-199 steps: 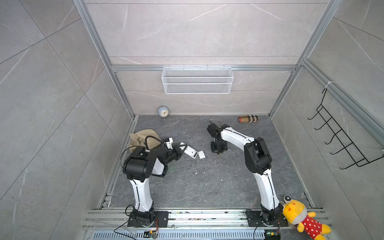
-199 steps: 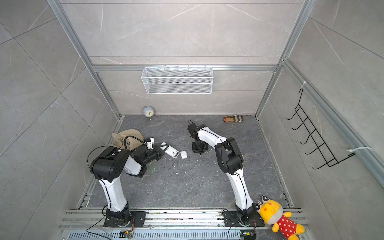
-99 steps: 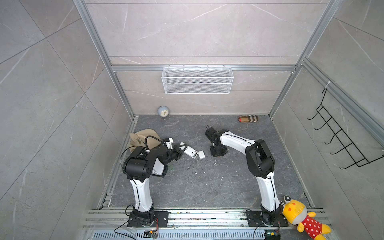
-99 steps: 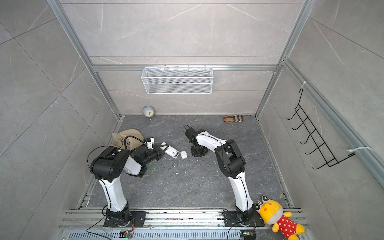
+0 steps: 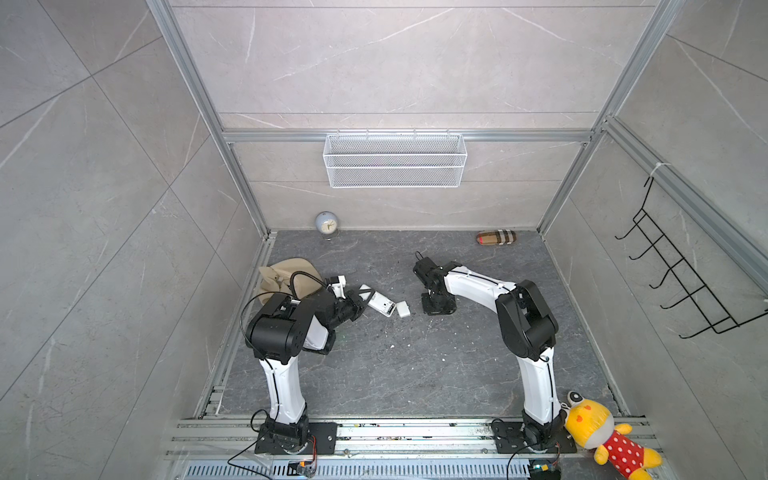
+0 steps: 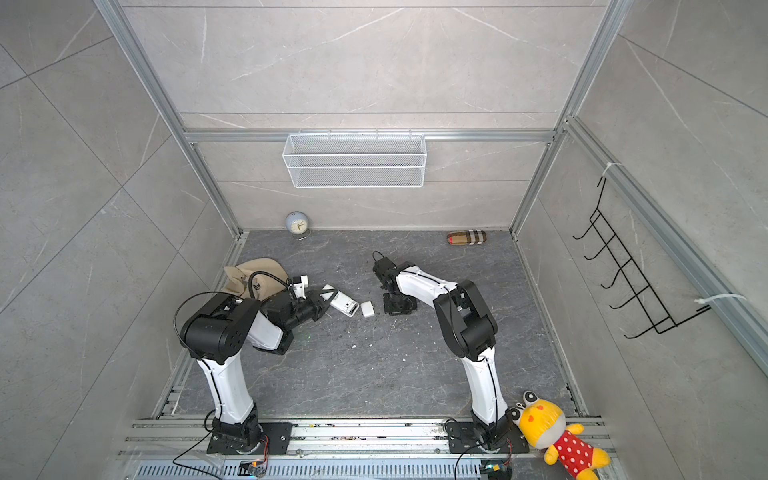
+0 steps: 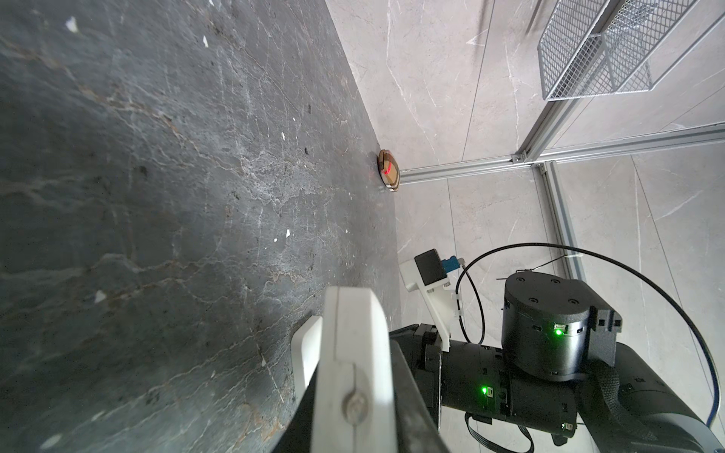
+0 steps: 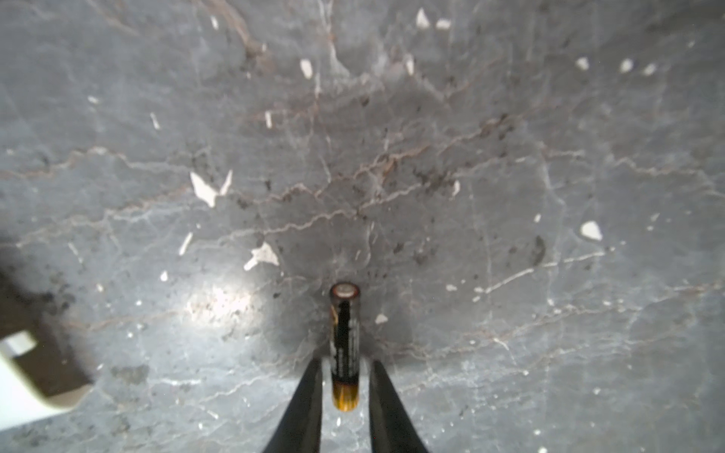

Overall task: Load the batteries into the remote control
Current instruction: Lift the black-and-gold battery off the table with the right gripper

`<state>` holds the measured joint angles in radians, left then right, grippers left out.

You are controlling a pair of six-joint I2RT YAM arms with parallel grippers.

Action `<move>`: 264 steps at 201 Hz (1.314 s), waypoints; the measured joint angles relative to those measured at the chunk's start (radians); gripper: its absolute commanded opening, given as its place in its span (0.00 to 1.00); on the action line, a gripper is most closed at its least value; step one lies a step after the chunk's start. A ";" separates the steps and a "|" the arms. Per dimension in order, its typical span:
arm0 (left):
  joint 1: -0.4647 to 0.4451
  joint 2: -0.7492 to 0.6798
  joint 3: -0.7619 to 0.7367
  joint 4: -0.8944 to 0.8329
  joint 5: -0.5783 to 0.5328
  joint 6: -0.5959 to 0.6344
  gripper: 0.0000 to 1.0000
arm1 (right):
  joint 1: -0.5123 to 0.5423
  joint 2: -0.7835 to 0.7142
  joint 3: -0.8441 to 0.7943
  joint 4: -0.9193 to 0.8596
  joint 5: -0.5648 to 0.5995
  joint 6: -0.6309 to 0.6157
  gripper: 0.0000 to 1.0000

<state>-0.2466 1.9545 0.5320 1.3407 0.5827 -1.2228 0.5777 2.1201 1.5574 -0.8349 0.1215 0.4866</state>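
Grey stone floor (image 5: 415,365) with both arms down low. The left gripper (image 5: 363,300) is clamped on one end of the white remote control (image 5: 381,305), and a small white cover (image 5: 402,309) lies just beside it. The right gripper (image 8: 346,361) points at the floor with its jaws only slightly apart. One battery (image 8: 344,333) sits between them, a sliver of gap on each side, so not pinched.

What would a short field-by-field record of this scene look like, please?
Left end effector: shut on one end of the remote
Right end effector: open, a finger on either side of a battery, gaps showing
Cover: off, lying on the floor beside the remote
Second battery: not visible
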 measured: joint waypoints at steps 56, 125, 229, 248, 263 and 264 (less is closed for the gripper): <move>0.000 0.000 0.000 0.000 0.000 0.000 0.00 | -0.001 -0.009 -0.015 0.021 -0.017 0.019 0.22; 0.000 0.000 0.000 0.000 0.003 0.000 0.00 | -0.015 -0.007 -0.013 0.021 -0.043 0.018 0.22; 0.000 0.000 0.000 0.000 0.004 0.000 0.00 | -0.019 0.003 -0.001 0.022 -0.059 0.012 0.26; 0.000 0.000 0.000 0.000 0.004 0.000 0.00 | -0.021 0.016 0.019 0.023 -0.062 0.008 0.28; 0.000 0.000 0.000 0.000 0.004 0.000 0.00 | -0.026 0.026 0.034 0.026 -0.062 0.007 0.28; 0.000 0.000 0.000 0.000 0.004 0.000 0.00 | -0.027 0.026 0.034 0.026 -0.062 0.007 0.28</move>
<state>-0.2470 1.9545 0.5320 1.3407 0.5869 -1.2228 0.5510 2.1456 1.5917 -0.8085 0.0597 0.4934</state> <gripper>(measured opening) 0.183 0.280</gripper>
